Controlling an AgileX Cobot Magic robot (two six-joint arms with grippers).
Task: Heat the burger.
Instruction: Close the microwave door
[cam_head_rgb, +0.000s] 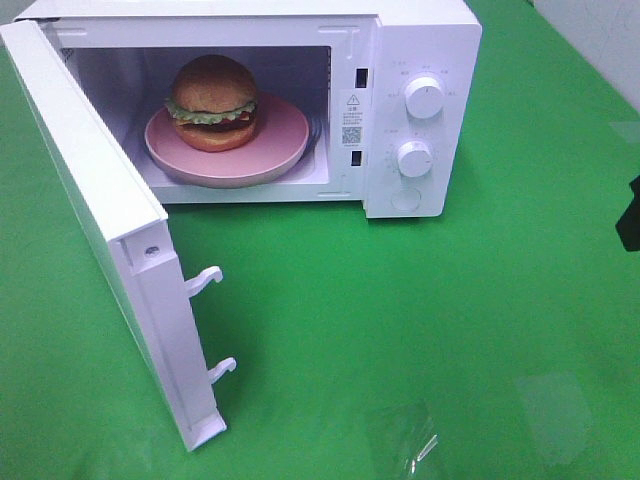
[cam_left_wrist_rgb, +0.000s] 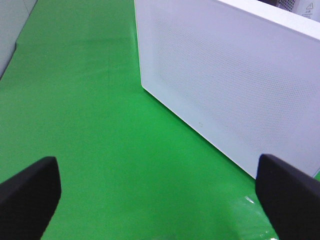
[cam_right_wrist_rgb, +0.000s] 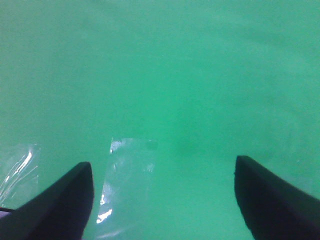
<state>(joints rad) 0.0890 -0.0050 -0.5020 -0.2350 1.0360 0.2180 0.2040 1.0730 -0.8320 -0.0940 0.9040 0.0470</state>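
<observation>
The burger (cam_head_rgb: 212, 103), with a golden-brown bun, green lettuce and a dark patty, sits on a round pink plate (cam_head_rgb: 285, 140) inside the white microwave (cam_head_rgb: 420, 40). The microwave door (cam_head_rgb: 95, 200) stands wide open toward the front left. In the left wrist view my left gripper (cam_left_wrist_rgb: 159, 192) is open and empty over the green cloth, facing the outer face of the door (cam_left_wrist_rgb: 230, 75). My right gripper (cam_right_wrist_rgb: 162, 187) is open and empty above the cloth. Only a dark bit of the right arm (cam_head_rgb: 630, 212) shows at the right edge of the exterior view.
Two latch hooks (cam_head_rgb: 205, 280) stick out of the door's edge. The control panel carries two round knobs (cam_head_rgb: 424, 97). Patches of clear tape (cam_head_rgb: 415, 440) lie on the green cloth (cam_head_rgb: 400, 320) in front, also seen in the right wrist view as tape (cam_right_wrist_rgb: 125, 175).
</observation>
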